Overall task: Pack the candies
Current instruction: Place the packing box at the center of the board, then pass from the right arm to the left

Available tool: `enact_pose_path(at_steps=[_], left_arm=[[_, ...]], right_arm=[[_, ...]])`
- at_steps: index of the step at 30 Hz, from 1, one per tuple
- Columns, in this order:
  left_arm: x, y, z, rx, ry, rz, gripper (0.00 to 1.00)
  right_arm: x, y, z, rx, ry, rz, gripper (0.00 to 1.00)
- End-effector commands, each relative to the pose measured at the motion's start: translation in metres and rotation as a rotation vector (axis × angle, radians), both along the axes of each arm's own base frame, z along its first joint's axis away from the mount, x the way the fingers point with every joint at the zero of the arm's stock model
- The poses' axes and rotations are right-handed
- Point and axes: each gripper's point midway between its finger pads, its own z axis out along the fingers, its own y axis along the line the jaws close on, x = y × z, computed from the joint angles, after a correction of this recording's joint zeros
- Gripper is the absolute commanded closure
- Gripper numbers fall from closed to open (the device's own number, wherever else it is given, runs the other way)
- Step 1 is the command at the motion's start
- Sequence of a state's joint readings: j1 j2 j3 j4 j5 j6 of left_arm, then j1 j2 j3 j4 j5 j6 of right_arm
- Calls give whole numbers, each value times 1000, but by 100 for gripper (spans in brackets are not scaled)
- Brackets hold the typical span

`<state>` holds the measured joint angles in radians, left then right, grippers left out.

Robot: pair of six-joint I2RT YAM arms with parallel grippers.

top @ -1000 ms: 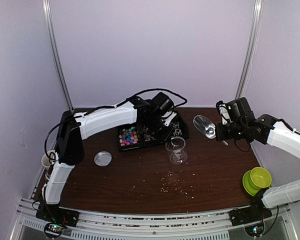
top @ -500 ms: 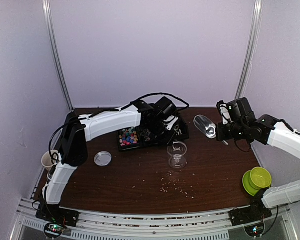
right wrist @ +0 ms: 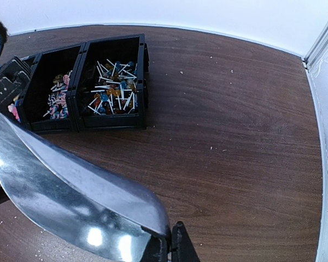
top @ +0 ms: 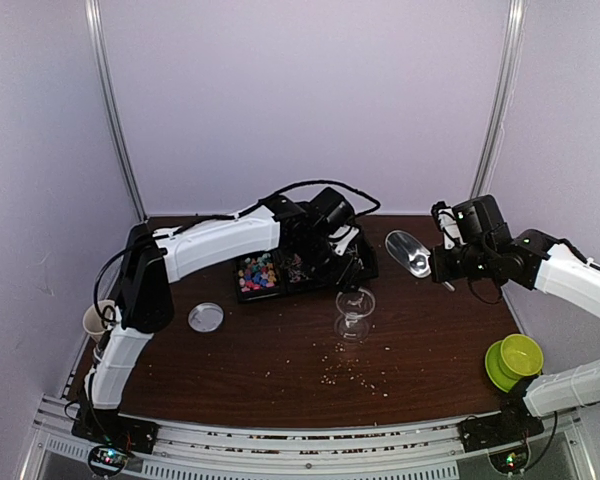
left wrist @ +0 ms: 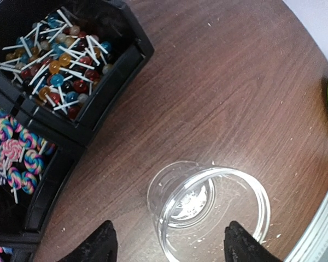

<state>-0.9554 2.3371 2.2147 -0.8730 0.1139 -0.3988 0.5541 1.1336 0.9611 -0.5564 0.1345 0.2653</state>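
Observation:
The candies point(top: 258, 272) are a heap of tiny multicoloured sweets in the left compartment of a black bin point(top: 242, 292). The compartments beside it hold swirl lollipops point(left wrist: 16, 155) and small ball lollipops point(left wrist: 60, 63). A clear plastic cup point(top: 355, 312) stands on the table in front of the bin. My left gripper point(left wrist: 169, 243) hangs open just above the cup point(left wrist: 210, 210), one fingertip over its mouth and the other outside its rim, touching nothing. To the right, my right gripper point(top: 442, 262) is shut on the handle of a metal scoop point(top: 409, 252), whose bowl point(right wrist: 71, 202) points left and looks empty.
A clear round lid point(top: 206, 317) lies at the left. A paper cup point(top: 96, 319) sits at the left table edge. Green bowls point(top: 514, 360) are stacked at the right edge. Pale crumbs point(top: 350, 372) are scattered in front of the cup.
My left gripper was shut on the clear cup; it has opened and let go, leaving the cup on the table. The right arm and scoop have barely moved.

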Motion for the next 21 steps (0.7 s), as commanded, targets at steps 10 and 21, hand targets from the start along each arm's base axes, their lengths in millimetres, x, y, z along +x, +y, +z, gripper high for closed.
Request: enact_pose_path(at_steps=[10, 21], left_arm=[[-13, 67, 153, -157, -262, -40, 2], [-61, 86, 185, -315, -255, -149, 2]], right_arm=[[-2, 33, 18, 18, -20, 144, 100], [-18, 113, 44, -13, -86, 345, 100]])
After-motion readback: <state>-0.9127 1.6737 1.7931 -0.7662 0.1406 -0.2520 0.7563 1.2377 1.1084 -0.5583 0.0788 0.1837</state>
